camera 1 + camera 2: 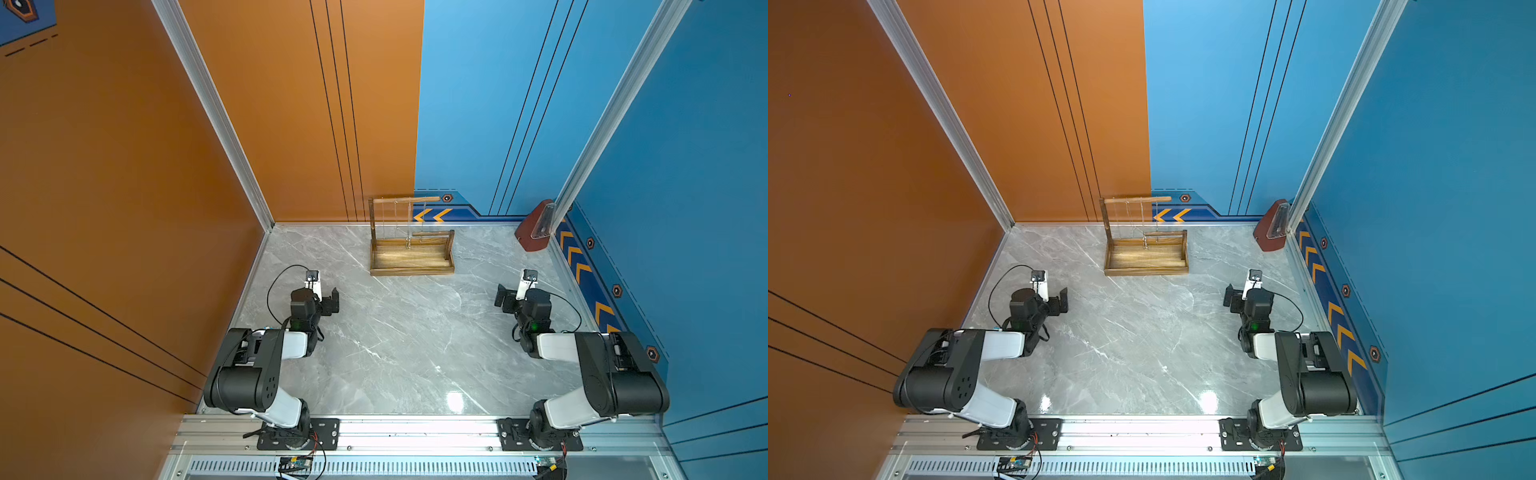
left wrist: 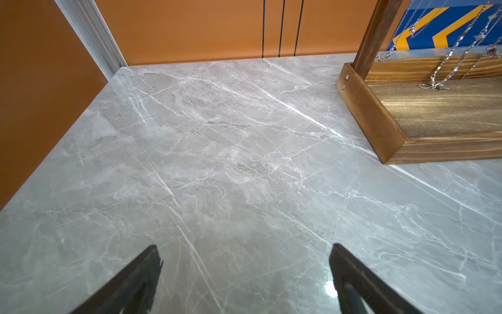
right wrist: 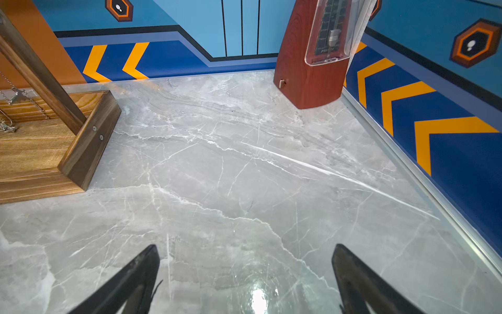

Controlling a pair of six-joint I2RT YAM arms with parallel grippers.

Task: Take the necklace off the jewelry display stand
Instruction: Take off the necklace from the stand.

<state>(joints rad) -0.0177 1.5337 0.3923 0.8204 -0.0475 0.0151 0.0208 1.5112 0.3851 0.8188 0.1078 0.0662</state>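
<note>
The jewelry display stand [image 1: 411, 271] is at the far side of the table [image 1: 395, 345]. The necklace chains [image 1: 409, 224] hang from its crossbar, probably to avoid tangling. The left pincer [image 2: 244, 252] and right pincer [image 3: 245, 252] are spread wide, empty, well apart from it.

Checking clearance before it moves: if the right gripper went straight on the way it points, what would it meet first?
Probably bare table, between the jewelry display stand and the metronome; the right gripper seems tilted down, but depth is unclear.
</note>
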